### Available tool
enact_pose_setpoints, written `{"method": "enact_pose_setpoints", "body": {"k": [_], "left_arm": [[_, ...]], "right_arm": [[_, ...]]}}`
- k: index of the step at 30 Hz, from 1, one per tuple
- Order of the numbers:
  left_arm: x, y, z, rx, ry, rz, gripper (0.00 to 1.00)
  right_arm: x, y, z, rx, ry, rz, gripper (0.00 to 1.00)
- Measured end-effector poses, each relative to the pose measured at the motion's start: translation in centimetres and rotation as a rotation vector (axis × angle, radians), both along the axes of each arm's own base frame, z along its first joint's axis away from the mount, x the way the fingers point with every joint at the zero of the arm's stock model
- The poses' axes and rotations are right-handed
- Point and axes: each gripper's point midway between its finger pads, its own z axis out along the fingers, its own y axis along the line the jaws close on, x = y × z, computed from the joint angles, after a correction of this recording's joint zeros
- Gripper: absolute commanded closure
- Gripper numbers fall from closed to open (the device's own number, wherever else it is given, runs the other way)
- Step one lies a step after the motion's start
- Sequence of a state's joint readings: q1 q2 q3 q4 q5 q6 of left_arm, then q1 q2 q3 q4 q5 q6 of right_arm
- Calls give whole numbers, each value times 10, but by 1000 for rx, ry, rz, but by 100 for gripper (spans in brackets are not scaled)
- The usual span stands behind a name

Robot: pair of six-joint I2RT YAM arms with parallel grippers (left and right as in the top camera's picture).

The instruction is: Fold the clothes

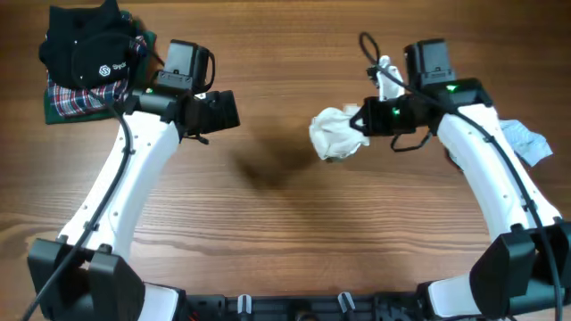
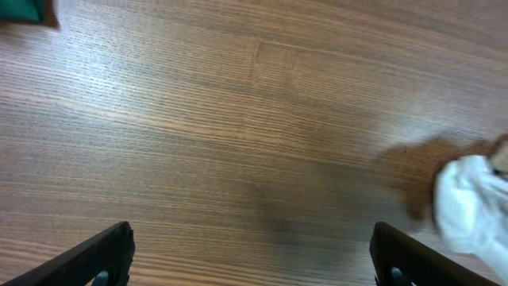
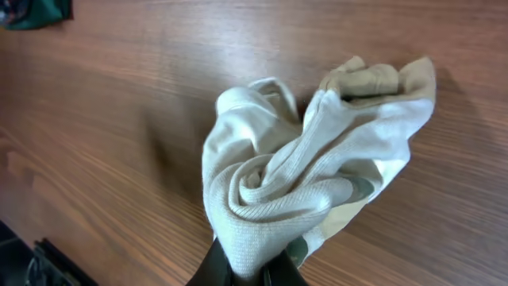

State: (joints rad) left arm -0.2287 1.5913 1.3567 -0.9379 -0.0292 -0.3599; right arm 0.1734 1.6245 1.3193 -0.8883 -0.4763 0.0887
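Observation:
A crumpled cream-white garment hangs bunched above the table's middle right. My right gripper is shut on it; in the right wrist view the cloth is pinched between the fingers and lifted off the wood. My left gripper is open and empty over bare wood, left of the garment; its fingers show at the lower corners of the left wrist view, and the garment's edge shows at the right there.
A pile with a black garment on plaid and green cloth lies at the back left. A light blue garment lies at the right edge, behind the right arm. A dark shadow falls on the table's middle.

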Motion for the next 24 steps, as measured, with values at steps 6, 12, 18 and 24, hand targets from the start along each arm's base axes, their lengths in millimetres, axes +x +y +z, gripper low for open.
{"method": "enact_pose_setpoints", "body": {"k": [6,12,18,24], "left_arm": [[-7,-25,4,-135,22,-62,8],[-9,-24,25,-175,-32,-63,6],[-16,29,86,-186,-219,50,5],[-17,33,91,-186,-236,62,3]], "right_arm": [[-2,33,4,16,-32,44,96],[-7,63,6,21,-52,81,96],[10,-16,53,-221,-51,-75,96],[20,-59,59,-529,-123,-160,96]]}}
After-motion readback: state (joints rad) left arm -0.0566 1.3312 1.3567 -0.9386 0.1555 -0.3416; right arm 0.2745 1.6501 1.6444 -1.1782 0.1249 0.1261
